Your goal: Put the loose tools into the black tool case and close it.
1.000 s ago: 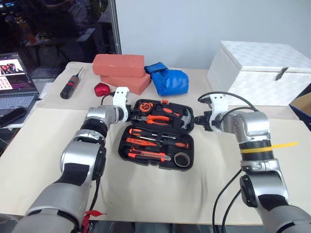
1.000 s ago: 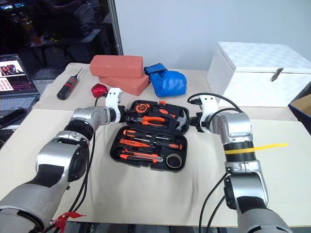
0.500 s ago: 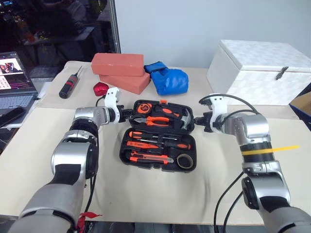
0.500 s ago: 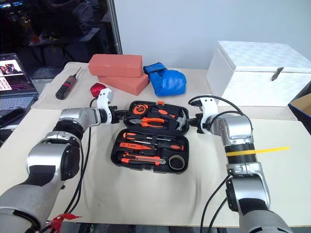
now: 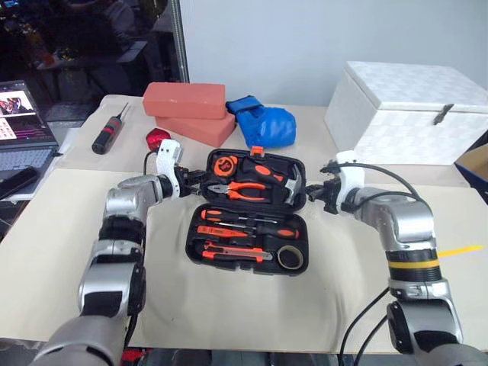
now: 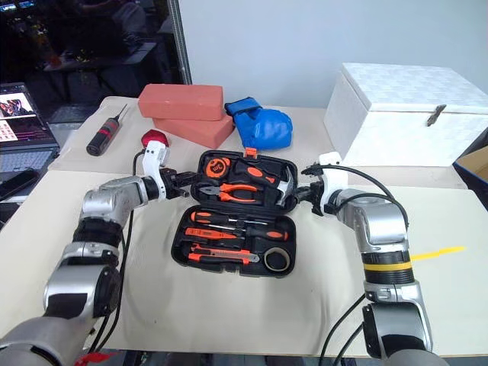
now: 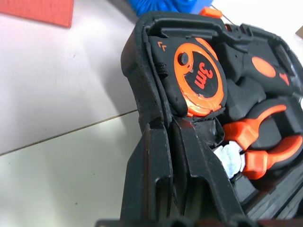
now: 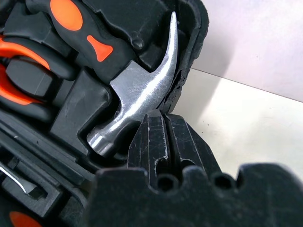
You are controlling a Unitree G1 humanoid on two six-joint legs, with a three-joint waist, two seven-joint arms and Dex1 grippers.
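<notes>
The black tool case point(image 5: 191, 238) lies open in the middle of the table, its lid point(image 6: 204, 162) tilted up off the mat with the orange latch point(image 5: 257, 151) at its top edge. The lid carries a tape measure point(image 7: 199, 78), pliers point(image 5: 245, 187) and a hammer point(image 8: 137, 90). Orange-and-black screwdrivers point(image 5: 229, 216), the utility knife point(image 5: 236, 252) and the tape ring point(image 5: 290, 258) sit in the base. My left gripper point(image 5: 191, 183) is shut on the lid's left rim, fingers point(image 7: 156, 156) pinching it. On the lid's right rim, beside the hammer claw, my right gripper point(image 5: 311, 197) is shut.
A large white box point(image 5: 412, 107) stands at the back right. Two red bricks point(image 5: 187, 101), a blue glove point(image 5: 265, 123) and a small red object point(image 5: 158, 139) lie behind the case. A black-and-red screwdriver point(image 5: 107, 137) and a laptop point(image 5: 23, 130) are at the far left.
Both grippers closed on the lid's side rims and drew back toward me and upward. The lid has swung up from lying flat to a tilt.
</notes>
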